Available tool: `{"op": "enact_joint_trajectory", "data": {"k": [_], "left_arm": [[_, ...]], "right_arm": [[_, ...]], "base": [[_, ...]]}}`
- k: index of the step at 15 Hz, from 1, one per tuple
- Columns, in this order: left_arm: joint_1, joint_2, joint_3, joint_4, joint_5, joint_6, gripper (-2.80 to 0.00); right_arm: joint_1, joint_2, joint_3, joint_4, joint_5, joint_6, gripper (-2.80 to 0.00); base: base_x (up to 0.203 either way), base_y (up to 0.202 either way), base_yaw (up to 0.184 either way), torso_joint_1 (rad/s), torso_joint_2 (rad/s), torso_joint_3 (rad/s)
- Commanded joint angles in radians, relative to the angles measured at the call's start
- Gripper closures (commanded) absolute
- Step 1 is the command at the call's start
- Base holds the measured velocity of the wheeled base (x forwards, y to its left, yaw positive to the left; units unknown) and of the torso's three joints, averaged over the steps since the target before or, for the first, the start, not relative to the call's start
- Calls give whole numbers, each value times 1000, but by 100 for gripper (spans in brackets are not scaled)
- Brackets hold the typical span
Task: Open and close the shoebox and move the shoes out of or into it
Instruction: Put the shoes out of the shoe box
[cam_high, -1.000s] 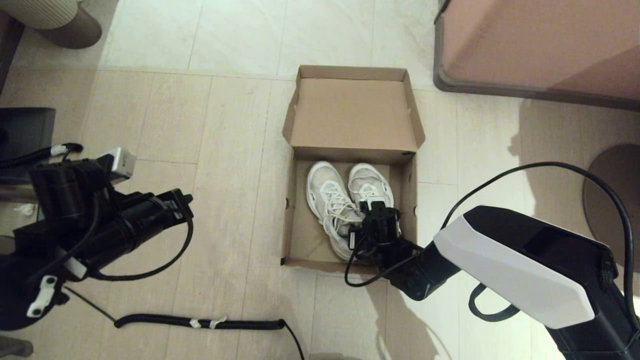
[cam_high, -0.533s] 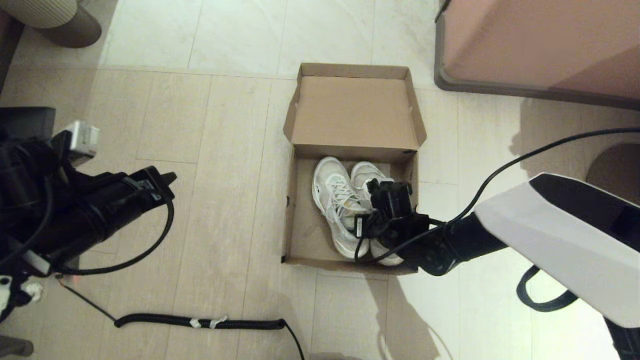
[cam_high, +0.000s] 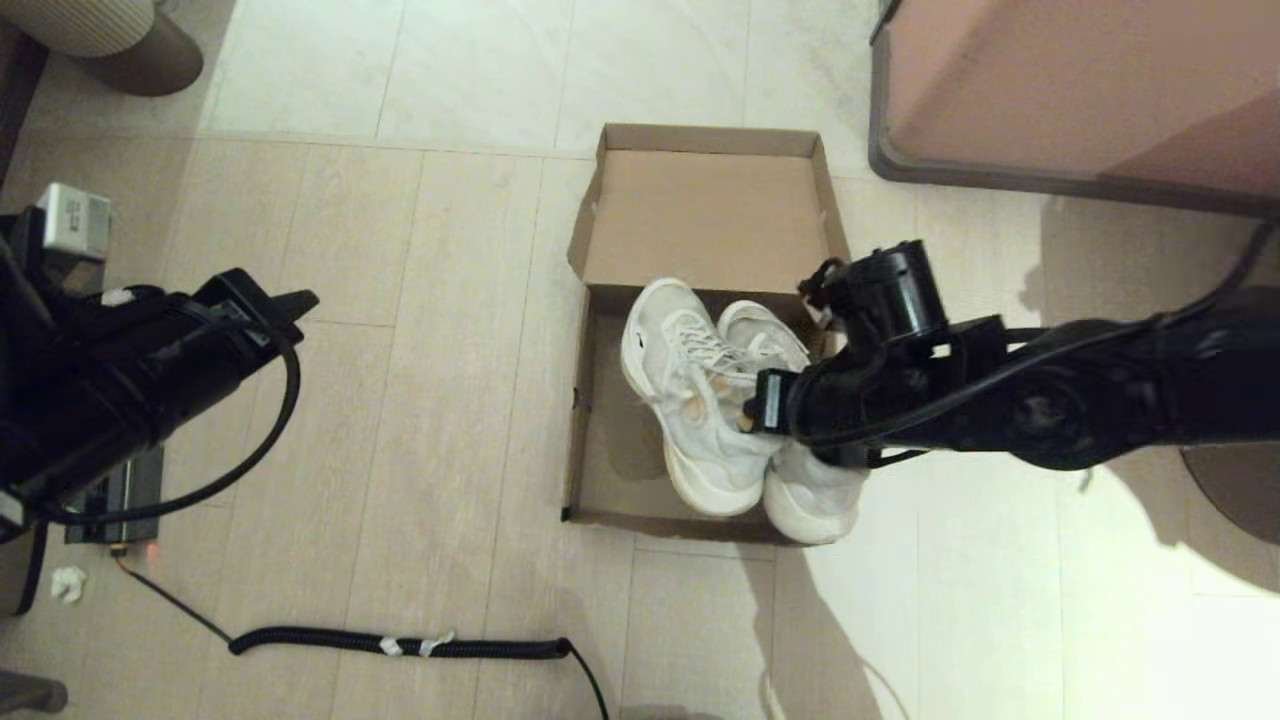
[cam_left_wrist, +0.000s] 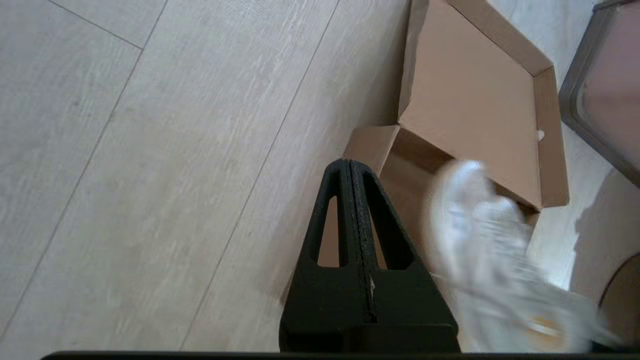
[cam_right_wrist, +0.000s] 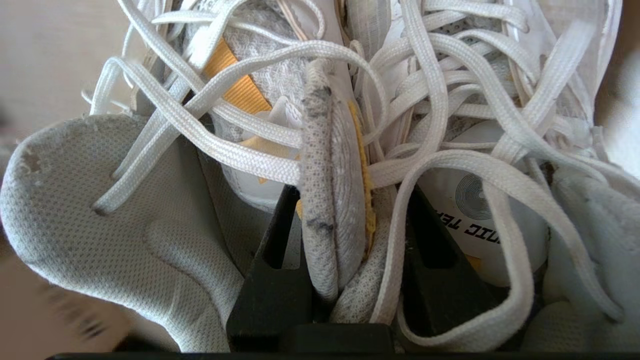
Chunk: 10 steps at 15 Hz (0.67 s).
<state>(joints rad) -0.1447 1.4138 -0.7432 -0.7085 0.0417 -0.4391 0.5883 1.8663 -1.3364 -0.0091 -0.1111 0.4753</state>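
Note:
The brown shoebox (cam_high: 578, 440) lies open on the floor, its lid (cam_high: 700, 215) folded back on the far side. My right gripper (cam_high: 765, 400) is shut on the shoes (cam_high: 700, 410), pinching the two inner collars (cam_right_wrist: 332, 200) together between its black fingers (cam_right_wrist: 277, 240). The pair of white sneakers hangs above the box, heels over its front right rim. Laces and yellow tags fill the right wrist view. Out to the left, my left gripper (cam_high: 285, 300) is shut and empty (cam_left_wrist: 350, 165), pointing at the box's corner (cam_left_wrist: 372, 145).
A large pink-brown furniture block (cam_high: 1080, 90) stands at the back right. A coiled black cable (cam_high: 400, 645) lies on the floor in front. A round ribbed object (cam_high: 110, 40) sits at the back left, and a dark round base (cam_high: 1235, 490) at the right edge.
My right gripper has risen with both sneakers, lifting them from the box floor to above its rim. My left arm has drawn back to the left.

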Motion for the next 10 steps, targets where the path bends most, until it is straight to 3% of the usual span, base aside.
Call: {"op": "enact_joint_trajectory", "data": {"k": [1, 3, 5, 10], "left_arm": [[-1, 35, -7, -5, 0, -4, 0], [-3, 86, -15, -12, 2, -3, 0], [-3, 92, -22, -16, 3, -3, 0], [-1, 99, -8, -28, -9, 12, 0]], "right_arm": [[2, -189, 2, 96, 7, 21, 0], [-58, -299, 1, 192, -2, 27, 0], [-194, -366, 4, 247, -31, 4, 0], [-505, -374, 171, 214, -48, -152, 0]], "base": [[0, 0, 0, 0, 0, 0], [0, 0, 0, 0, 0, 0], [0, 0, 0, 0, 0, 0], [0, 0, 0, 0, 0, 0]]}}
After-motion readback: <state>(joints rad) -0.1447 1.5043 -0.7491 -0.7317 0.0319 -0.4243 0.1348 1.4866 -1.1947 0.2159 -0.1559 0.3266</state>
